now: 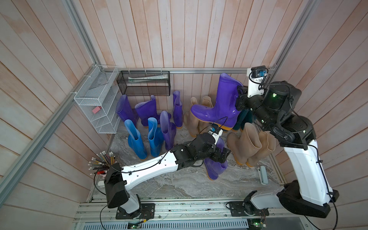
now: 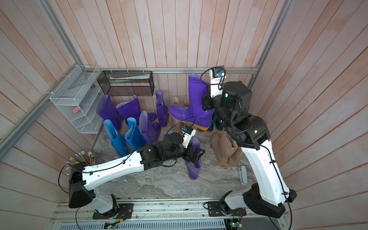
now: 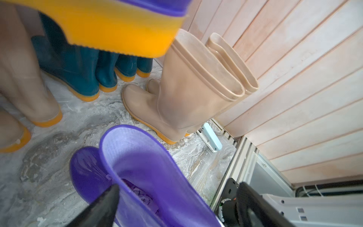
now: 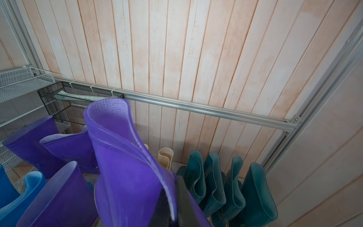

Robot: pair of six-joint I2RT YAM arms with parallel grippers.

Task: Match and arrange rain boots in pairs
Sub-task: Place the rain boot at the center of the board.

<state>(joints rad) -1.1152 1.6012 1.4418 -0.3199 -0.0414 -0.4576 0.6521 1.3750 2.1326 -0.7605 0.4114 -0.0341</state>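
Right gripper: you have it clamped on the shaft rim of a purple boot, which hangs clear of the floor at far right over the teal boots. Left gripper: jaws apart, straddling the shaft top of a second purple boot, which stands upright near centre. The blue pair stands to the left. A beige pair stands just beside it on the right.

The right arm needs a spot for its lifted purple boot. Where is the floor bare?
Widest: marble floor at the front, between the base rail and the standing purple boot. Smaller: the gap among that boot, the beige pair and the teal boots. Crowded: the back wall, under the lifted purple boot.
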